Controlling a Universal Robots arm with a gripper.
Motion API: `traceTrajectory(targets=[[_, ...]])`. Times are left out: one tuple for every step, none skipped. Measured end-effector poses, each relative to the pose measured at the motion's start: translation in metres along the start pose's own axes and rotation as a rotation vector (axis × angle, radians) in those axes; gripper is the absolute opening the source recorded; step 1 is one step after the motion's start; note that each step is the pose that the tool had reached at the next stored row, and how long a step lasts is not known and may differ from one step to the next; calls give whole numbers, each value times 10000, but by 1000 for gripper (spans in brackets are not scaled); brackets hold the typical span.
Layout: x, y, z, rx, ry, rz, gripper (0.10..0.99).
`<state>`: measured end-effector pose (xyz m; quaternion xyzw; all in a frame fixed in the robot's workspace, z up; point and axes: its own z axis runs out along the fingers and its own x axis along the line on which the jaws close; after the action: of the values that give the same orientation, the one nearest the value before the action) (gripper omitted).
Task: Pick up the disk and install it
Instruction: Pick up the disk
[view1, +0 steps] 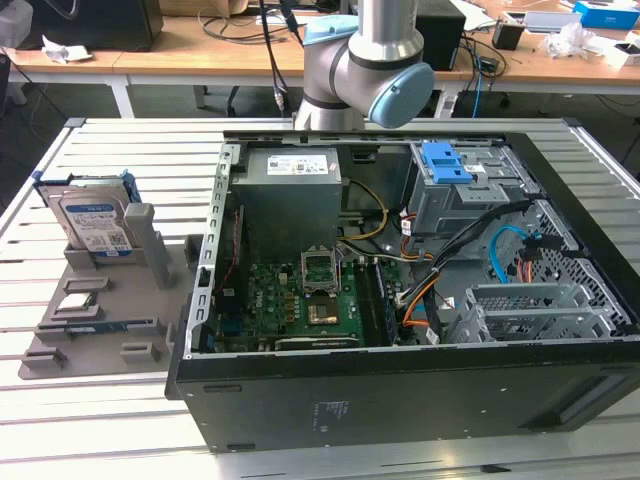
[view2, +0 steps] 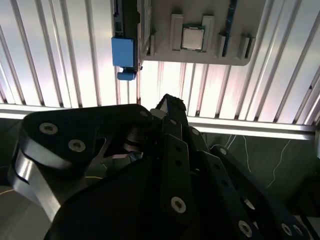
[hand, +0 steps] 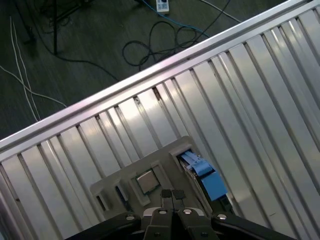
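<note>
While the disk (view1: 95, 222) stands upright in its grey holder (view1: 112, 288), the gripper (hand: 172, 194) hangs above that holder, its 2 fingers pressed together, gripping nothing.

The bench I work on is a wide silver metal table of long ribbed slats (view1: 120, 150), and overhead light glares white off them. In the first wrist view its raised edge rail (hand: 150, 75) borders a dark grey floor (hand: 90, 35), where looped black cables (hand: 150, 50), a thin white cord (hand: 22, 75) and a white power strip (hand: 162, 5) lie. Beyond my table, in the exterior view, stands a row of light wooden desks (view1: 180, 55) on white legs (view1: 122, 97), littered with crumpled white paper (view1: 60, 50) and a flat blue box (view1: 605, 12).
</note>
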<state>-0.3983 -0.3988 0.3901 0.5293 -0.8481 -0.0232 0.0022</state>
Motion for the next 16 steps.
traceTrajectory(targets=[[0,0,0,-2,2,-63,106],[0,0,0,-3,5,-123,106],[0,0,0,-4,9,-207,106],[0,0,0,-7,14,-335,106],[0,0,0,-10,21,-508,106],[0,0,0,-14,28,-674,106],[0,0,0,-18,37,-887,106],[0,0,0,-20,42,-984,106],[0,0,0,-21,43,-1045,106],[0,0,0,-25,50,-1188,106],[0,0,0,-26,54,-1285,106],[0,0,0,-28,57,-1355,106],[0,0,0,-30,60,-1459,106],[0,0,0,-31,64,-1524,106],[0,0,0,-33,67,-1587,106],[0,0,0,-35,70,-1680,106]])
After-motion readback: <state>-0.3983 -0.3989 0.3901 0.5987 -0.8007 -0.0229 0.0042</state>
